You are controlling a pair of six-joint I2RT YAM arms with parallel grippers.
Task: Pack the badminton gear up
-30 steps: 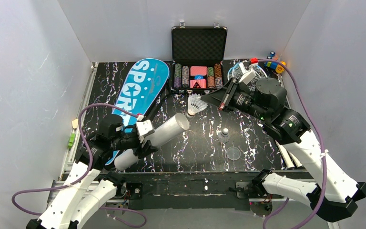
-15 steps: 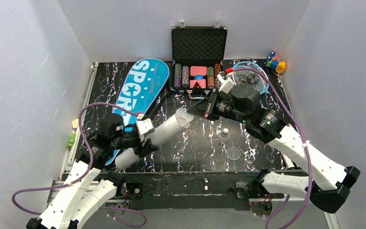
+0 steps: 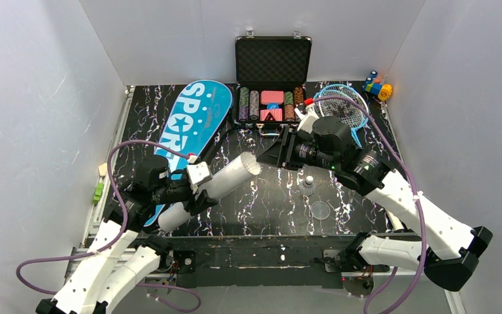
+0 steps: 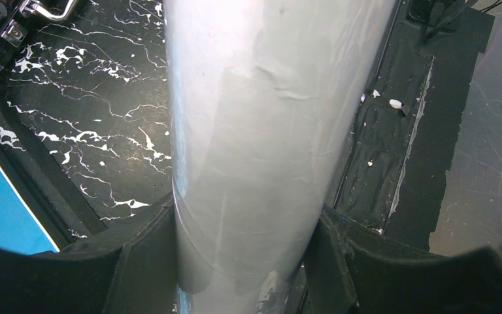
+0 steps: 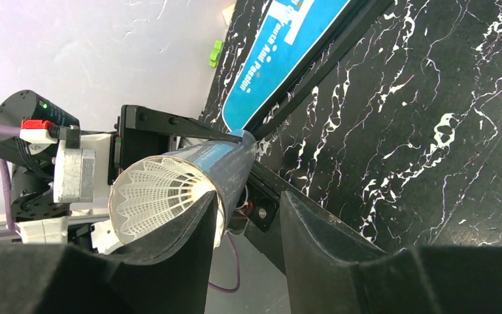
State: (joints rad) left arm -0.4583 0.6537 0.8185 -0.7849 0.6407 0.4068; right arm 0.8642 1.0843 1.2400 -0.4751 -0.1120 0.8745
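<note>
My left gripper [image 3: 195, 191] [image 4: 245, 209] is shut on the long white tube [image 3: 229, 178] [image 4: 268, 98], holding it tilted with its open mouth up and to the right. A white shuttlecock [image 5: 160, 196] sits inside that mouth, skirt outward. My right gripper [image 3: 267, 156] [image 5: 248, 196] is open just at the mouth, one finger [image 5: 183, 242] against the rim, nothing between the jaws. A second shuttlecock [image 3: 308, 186] stands on the table. The blue "SPORT" bag [image 3: 193, 121] [image 5: 287, 46] lies at the back left. Light-blue rackets [image 3: 341, 104] lie at the back right.
An open black case of poker chips [image 3: 272, 78] stands at the back centre. Colourful toy blocks [image 3: 377, 86] sit in the far right corner. A clear round lid [image 3: 320, 210] lies near the front. White walls close in three sides.
My right gripper carried the shuttlecock left to the tube mouth, then opened; the shuttlecock now sits inside the tube. The left arm held still.
</note>
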